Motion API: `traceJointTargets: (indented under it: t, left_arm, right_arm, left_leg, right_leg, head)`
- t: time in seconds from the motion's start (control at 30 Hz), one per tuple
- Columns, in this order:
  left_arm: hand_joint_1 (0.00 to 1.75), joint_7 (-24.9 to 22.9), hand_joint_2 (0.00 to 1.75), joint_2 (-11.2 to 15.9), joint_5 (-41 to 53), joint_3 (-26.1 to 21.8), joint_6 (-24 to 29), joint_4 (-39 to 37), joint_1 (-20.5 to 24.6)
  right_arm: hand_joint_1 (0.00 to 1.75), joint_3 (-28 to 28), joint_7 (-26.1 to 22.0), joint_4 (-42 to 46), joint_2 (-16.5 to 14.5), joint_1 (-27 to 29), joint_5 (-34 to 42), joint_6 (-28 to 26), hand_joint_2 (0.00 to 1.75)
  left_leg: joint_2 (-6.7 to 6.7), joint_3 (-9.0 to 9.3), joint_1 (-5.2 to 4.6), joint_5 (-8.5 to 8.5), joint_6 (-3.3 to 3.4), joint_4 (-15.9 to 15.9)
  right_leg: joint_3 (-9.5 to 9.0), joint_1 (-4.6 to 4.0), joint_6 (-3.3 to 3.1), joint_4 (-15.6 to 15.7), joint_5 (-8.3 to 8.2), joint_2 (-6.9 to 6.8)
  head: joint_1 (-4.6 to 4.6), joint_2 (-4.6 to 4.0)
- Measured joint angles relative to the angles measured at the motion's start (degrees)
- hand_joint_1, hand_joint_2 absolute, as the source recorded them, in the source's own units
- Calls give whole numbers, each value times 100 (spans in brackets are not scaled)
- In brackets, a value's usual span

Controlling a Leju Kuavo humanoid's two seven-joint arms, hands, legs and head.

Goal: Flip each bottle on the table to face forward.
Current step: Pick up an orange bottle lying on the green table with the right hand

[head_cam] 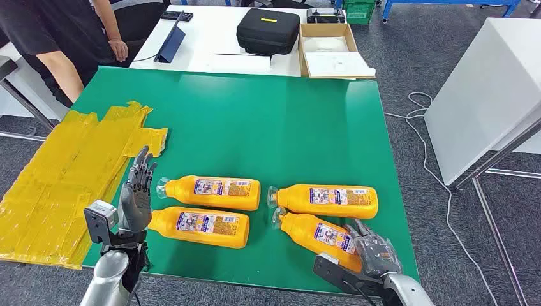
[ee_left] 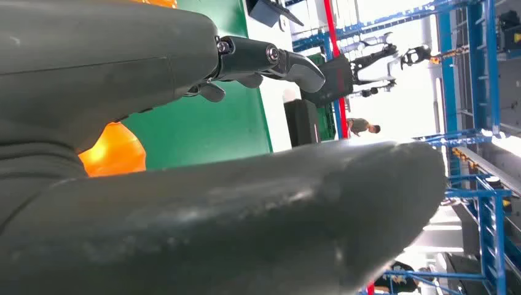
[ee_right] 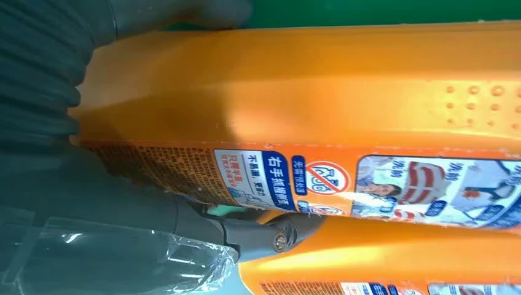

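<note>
Four orange bottles lie on their sides on the green table point(head_cam: 268, 115), caps to the left and labels up. The back-left bottle point(head_cam: 217, 191) and front-left bottle point(head_cam: 204, 226) lie side by side. The back-right bottle point(head_cam: 328, 201) lies behind the front-right bottle point(head_cam: 316, 233), which is angled. My right hand point(head_cam: 376, 252) grips the front-right bottle point(ee_right: 307, 110) at its base end, thumb on one side and a finger point(ee_right: 270, 236) between it and its neighbour. My left hand point(head_cam: 137, 191) stands open, fingers up, just left of the left pair's caps; an orange bottle point(ee_left: 113, 150) shows behind it.
A yellow taped sheet point(head_cam: 70, 172) covers the table's left side. A person point(head_cam: 76, 38) stands at the back left. Behind is a white table with a black case point(head_cam: 268, 29), a cardboard box point(head_cam: 332, 51) and a tablet point(head_cam: 171, 41). Another white table point(head_cam: 485, 83) stands to the right.
</note>
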State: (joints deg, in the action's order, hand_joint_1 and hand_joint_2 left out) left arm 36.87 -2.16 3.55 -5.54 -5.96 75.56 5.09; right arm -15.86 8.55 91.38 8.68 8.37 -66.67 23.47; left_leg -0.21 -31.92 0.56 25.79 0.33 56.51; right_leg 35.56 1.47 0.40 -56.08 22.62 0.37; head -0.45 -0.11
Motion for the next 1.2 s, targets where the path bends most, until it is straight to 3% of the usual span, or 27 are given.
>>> traceJointTargets:
  t: [0.5,0.8,0.93,1.07,1.2]
  left_arm:
    - [0,0,0,3,-174,44,115,72,-61]
    - [0,-11,0,4,-328,43,-17,101,-104]
    - [0,-13,175,3,-365,43,-120,101,-123]
    - [0,-13,175,2,-387,46,-306,92,-132]
    - [0,-15,175,-3,-431,97,-493,-3,56]
  right_arm:
    - [175,171,-502,-78,-185,-44,-192,157,175]
    - [175,310,-1072,-55,-449,-292,600,259,175]
    - [175,452,-1357,37,-501,-490,971,216,175]
    - [175,638,-1770,89,-502,-1080,1673,109,175]
    - [175,647,-1801,-29,-561,-1936,2090,95,175]
  left_leg:
    - [3,1,1,2,1,-1]
    - [5,0,2,-3,1,-1]
    - [6,-6,1,-6,2,-1]
    - [17,-4,-2,-8,3,3]
    - [20,0,-2,-13,9,10]
  right_leg:
    - [-8,0,0,0,0,3]
    - [-8,0,-1,-1,-1,3]
    - [-8,0,0,-3,-2,4]
    - [-7,1,2,-3,-4,11]
    - [-8,1,2,-3,-5,9]
  head:
    - [1,0]
    - [0,0]
    - [1,0]
    - [0,0]
    - [1,0]
